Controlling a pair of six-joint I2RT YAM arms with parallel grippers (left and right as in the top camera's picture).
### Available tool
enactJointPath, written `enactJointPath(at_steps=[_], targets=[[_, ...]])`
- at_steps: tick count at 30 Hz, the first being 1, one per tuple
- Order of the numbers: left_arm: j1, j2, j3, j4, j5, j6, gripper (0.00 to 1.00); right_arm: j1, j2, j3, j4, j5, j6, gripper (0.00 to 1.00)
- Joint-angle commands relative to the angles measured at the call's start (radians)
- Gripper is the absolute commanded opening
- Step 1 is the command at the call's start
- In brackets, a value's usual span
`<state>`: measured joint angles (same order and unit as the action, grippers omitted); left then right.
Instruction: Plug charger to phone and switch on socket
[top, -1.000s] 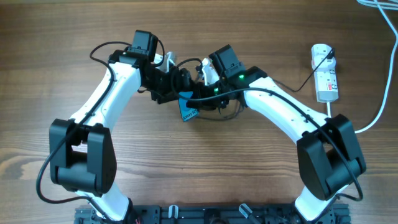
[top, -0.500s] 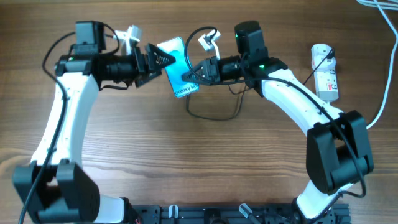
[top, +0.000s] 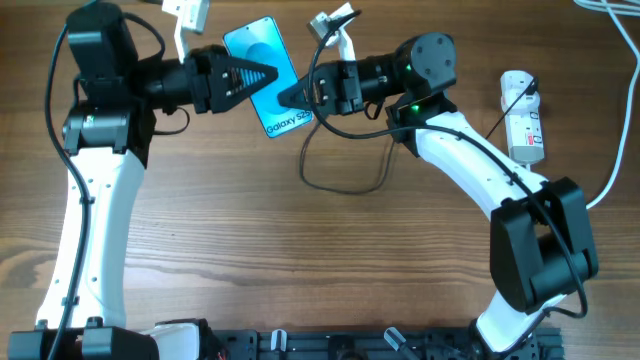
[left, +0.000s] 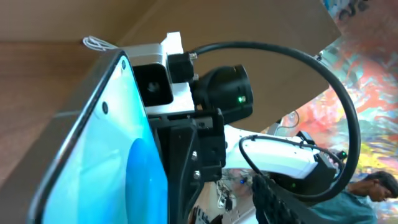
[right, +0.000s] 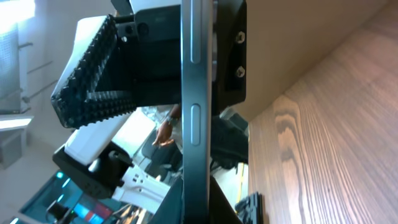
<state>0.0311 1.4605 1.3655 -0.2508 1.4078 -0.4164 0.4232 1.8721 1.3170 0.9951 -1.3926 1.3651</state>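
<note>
Wood-grain table (top: 300, 260) fills the overhead view, and the work of the moment is going on above it, not on it. The phone (top: 262, 70) is lifted clear of the table near its far edge, with its blue screen facing up. It is gripped only by the right gripper. The left gripper (top: 255, 76) is closing on the end nearer its own arm. The right gripper (top: 293, 97) has its fingers drawn in narrow on the opposite end, where the dark text is. In the right wrist view the phone (right: 194, 112) shows edge-on, running straight down between that gripper's fingers.

The charger (top: 345, 190) lies slack in a loop on the table below the right gripper. Its line trails off toward the socket (top: 524, 125), which sits well apart at the right. Where the small connector lies cannot be made out. Whether the plug is fully seated in the socket is too small to tell.

The step in hand looks like steadying and orienting the phone, so plugging in has not yet begun. The next move likely calls for one gripper to keep the phone steady. The other would let go, find the connector and line it up with the port. The socket switch would come last.
</note>
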Motion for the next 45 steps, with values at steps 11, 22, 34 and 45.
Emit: enactJointPath(at_steps=[11,22,34,45], targets=[[-0.040,-0.058,0.015,0.083,0.069,-0.063,0.34,0.040,0.004,0.005,-0.073,0.163,-0.062,0.04],[-0.040,-0.058,0.015,0.058,0.069,-0.063,0.28,0.037,0.004,0.005,-0.117,0.130,-0.107,0.04],[-0.040,-0.058,0.015,0.049,0.077,-0.059,0.25,0.037,0.004,0.005,-0.117,0.201,-0.052,0.04],[-0.040,-0.056,0.011,-0.079,0.068,0.131,0.04,0.034,0.004,0.005,-0.118,0.191,-0.058,0.68]])
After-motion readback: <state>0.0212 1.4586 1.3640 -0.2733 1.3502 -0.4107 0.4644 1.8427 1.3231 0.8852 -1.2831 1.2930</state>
